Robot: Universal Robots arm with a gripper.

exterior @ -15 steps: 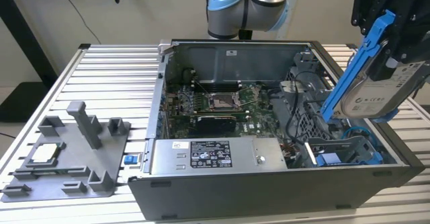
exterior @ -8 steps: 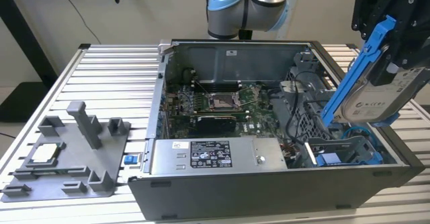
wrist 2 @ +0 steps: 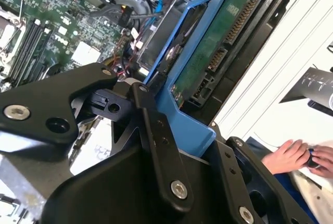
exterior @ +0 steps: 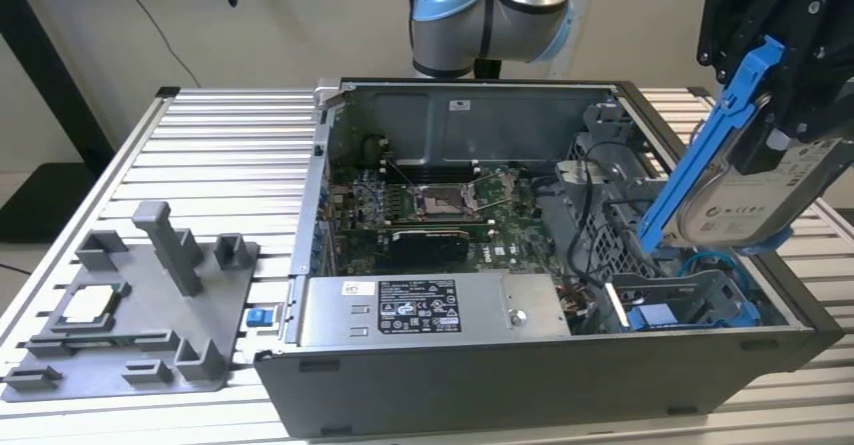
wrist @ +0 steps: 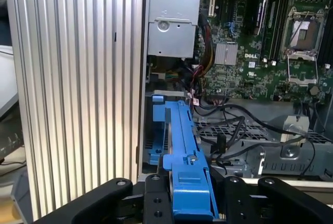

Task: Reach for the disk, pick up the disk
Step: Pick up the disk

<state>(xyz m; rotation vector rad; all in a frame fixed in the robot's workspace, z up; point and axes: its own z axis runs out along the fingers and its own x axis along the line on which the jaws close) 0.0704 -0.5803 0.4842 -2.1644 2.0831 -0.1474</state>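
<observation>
Slatted aluminium table (exterior: 200, 135) supports an open computer case (exterior: 534, 385) in the exterior view; the gripper (exterior: 787, 75) grasps the disk (exterior: 747, 200) above the case's right end. Both wrist views show the jaws clamped on the disk's blue caddy (wrist: 187, 182).

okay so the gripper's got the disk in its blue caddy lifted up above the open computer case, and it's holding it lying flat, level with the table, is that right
Not flat. In the exterior view the gripper holds the disk steeply tilted, nearly on edge, with its blue caddy running diagonally. The rest stands: it is gripped and lifted above the open computer case.
</observation>
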